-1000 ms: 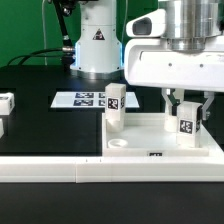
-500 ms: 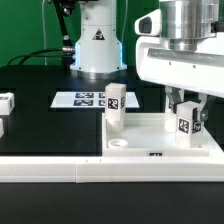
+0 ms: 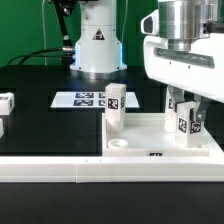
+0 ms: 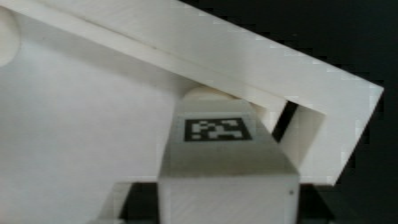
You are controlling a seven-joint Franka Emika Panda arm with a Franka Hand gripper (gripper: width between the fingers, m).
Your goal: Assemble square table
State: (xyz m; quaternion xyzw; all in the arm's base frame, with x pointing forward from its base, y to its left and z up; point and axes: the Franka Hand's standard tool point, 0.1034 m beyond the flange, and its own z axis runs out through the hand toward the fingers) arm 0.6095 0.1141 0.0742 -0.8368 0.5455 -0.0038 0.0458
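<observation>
The square table's white slab (image 3: 146, 130) lies flat at the exterior view's right, with a tag on its front edge. My gripper (image 3: 186, 118) is shut on a white tagged leg (image 3: 185, 127) standing upright at the slab's near right corner. In the wrist view the same leg (image 4: 222, 150) runs down between my dark fingers (image 4: 143, 200) to the slab's raised rim (image 4: 214, 60). A second leg (image 3: 115, 104) stands upright at the slab's far left corner. An open round socket (image 3: 119, 143) shows at the near left corner.
The marker board (image 3: 84, 99) lies flat behind the slab. Two loose legs (image 3: 5, 101) sit at the exterior view's left edge. A long white border rail (image 3: 90, 170) runs along the front. The robot's base (image 3: 96, 45) stands at the back.
The hand's white body has turned above the held leg. The leg and the slab stay where they were.
</observation>
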